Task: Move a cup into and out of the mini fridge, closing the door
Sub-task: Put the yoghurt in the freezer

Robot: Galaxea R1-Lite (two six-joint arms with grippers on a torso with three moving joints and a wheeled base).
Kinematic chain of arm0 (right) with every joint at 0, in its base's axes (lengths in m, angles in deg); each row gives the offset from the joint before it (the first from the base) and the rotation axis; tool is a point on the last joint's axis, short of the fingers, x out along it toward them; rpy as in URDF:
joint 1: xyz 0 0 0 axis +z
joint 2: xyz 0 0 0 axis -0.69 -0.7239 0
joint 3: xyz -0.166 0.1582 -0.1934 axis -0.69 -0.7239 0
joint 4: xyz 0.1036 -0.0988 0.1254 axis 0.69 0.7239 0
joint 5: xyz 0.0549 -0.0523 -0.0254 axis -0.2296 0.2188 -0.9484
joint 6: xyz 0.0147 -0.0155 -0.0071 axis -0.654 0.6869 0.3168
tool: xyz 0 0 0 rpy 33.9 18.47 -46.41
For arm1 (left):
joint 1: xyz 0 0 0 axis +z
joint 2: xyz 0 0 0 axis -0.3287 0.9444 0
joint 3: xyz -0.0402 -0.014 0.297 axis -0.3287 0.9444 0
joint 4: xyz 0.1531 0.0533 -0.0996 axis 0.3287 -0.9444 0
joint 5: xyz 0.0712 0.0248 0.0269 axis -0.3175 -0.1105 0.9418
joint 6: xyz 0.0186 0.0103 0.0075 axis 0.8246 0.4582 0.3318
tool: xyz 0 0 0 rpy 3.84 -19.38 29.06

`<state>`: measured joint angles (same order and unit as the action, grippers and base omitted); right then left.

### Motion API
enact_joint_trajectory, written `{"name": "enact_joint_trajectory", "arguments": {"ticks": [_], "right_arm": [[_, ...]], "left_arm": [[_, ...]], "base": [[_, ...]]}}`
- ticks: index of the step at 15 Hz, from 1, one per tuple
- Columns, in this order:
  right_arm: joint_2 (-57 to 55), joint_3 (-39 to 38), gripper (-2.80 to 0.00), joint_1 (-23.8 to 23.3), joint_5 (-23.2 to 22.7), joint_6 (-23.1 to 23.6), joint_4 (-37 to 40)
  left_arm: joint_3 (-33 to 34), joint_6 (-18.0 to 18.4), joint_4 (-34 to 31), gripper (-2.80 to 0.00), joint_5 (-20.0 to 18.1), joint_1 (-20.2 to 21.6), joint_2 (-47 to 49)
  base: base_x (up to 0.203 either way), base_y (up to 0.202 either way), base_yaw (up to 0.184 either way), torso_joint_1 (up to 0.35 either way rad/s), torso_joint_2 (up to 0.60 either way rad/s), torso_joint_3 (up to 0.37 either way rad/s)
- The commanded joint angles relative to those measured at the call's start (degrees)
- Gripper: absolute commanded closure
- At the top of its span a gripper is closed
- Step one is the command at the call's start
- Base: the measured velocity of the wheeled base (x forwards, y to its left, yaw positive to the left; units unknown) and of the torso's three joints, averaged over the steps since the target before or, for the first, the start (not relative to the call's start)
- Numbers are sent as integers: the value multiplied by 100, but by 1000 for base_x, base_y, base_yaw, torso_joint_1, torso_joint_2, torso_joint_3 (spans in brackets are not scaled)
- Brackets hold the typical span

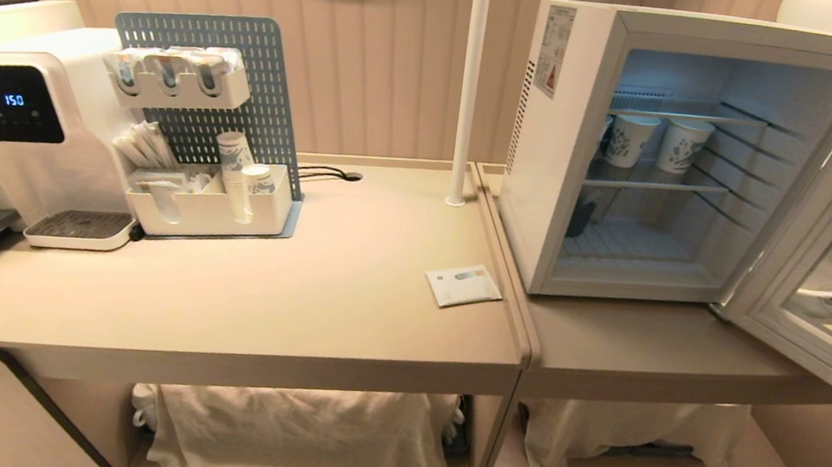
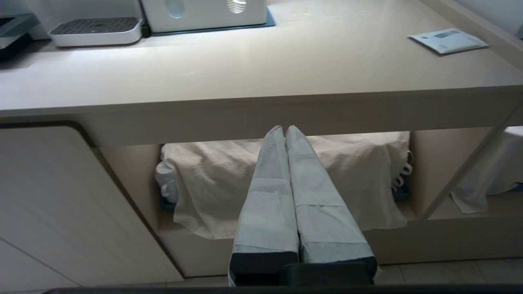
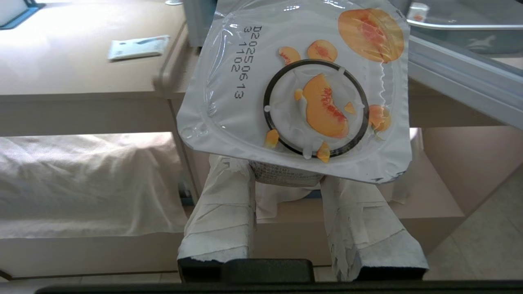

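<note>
The cup [image 3: 286, 173] is held by its sides between the two padded fingers [image 3: 220, 204] of the right gripper [image 3: 286, 179], low in front of the counter [image 1: 299, 314], with its peach-printed lid facing the camera. It is probably light with thin, soft walls, so a gentle pinch under the lid's rim is best. The left gripper [image 2: 284, 132] is pressed shut and empty, and the mini fridge [image 1: 570, 165] is seen with its door [image 1: 804, 290] wide open.

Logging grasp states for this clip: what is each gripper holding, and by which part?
The right gripper holds the cup by its body, just under the sealed lid. The left gripper is shut and empty.
</note>
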<state>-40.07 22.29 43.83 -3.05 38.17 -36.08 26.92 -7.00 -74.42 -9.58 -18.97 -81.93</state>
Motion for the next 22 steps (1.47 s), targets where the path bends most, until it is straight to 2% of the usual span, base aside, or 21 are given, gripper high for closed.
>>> {"name": "enact_joint_trajectory", "arguments": {"ticks": [1, 13, 17, 22], "right_arm": [[-16, 0, 0, 3, -2, 4, 0], [-16, 0, 0, -3, -2, 4, 0], [-16, 0, 0, -2, -2, 4, 0], [-17, 7, 0, 4, -2, 4, 1]], "left_arm": [[9, 3, 2, 0, 2, 4, -1], [9, -6, 2, 0, 0, 4, -1], [9, 38, 11, 0, 6, 4, -1], [9, 38, 11, 0, 9, 4, -1]], "base": [[0, -194, -3, 4, 1, 1], [0, -184, 0, 1, 2, 3], [19, -15, 0, 2, 2, 1], [184, -1, 0, 3, 4, 3]]}}
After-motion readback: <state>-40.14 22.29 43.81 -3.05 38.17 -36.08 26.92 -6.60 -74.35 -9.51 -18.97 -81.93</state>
